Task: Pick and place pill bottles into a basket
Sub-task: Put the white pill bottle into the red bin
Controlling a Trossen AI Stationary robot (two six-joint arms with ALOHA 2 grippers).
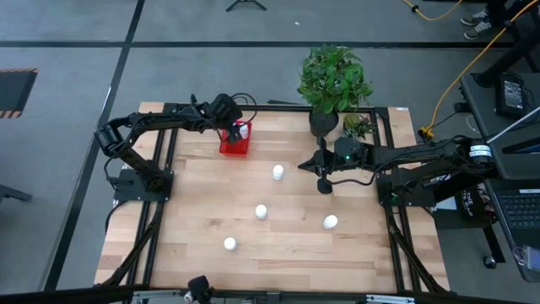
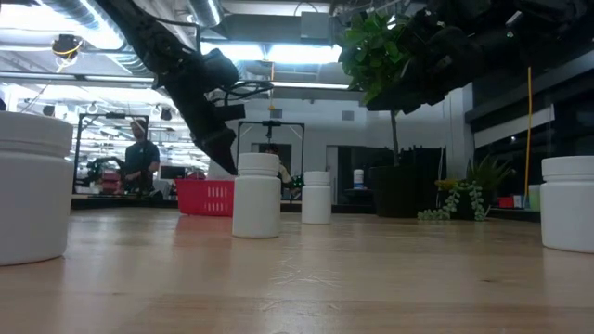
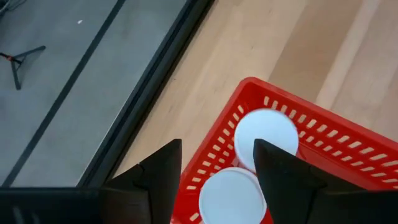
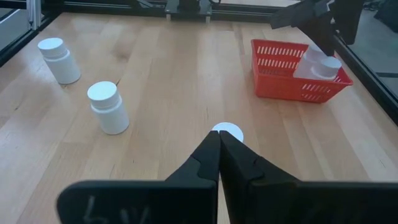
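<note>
The red basket (image 1: 235,142) stands at the table's far left and holds two white pill bottles (image 3: 266,132), (image 3: 228,194). My left gripper (image 3: 217,171) hangs open just above the basket's corner, with one finger outside the wall and the other over the bottles; it also shows in the right wrist view (image 4: 323,38). Several more bottles stand upright on the table (image 1: 278,172), (image 1: 261,211), (image 1: 330,222), (image 1: 229,243). My right gripper (image 4: 219,142) is shut and empty above the table's middle, a little right of the bottle whose cap (image 4: 227,132) shows past its fingertips.
A potted plant (image 1: 331,84) stands at the far edge, right of the middle, close behind my right arm. Black frame rails (image 1: 160,181) run along the table's sides. Bare wood lies between the loose bottles. A person (image 2: 139,153) stands in the room beyond.
</note>
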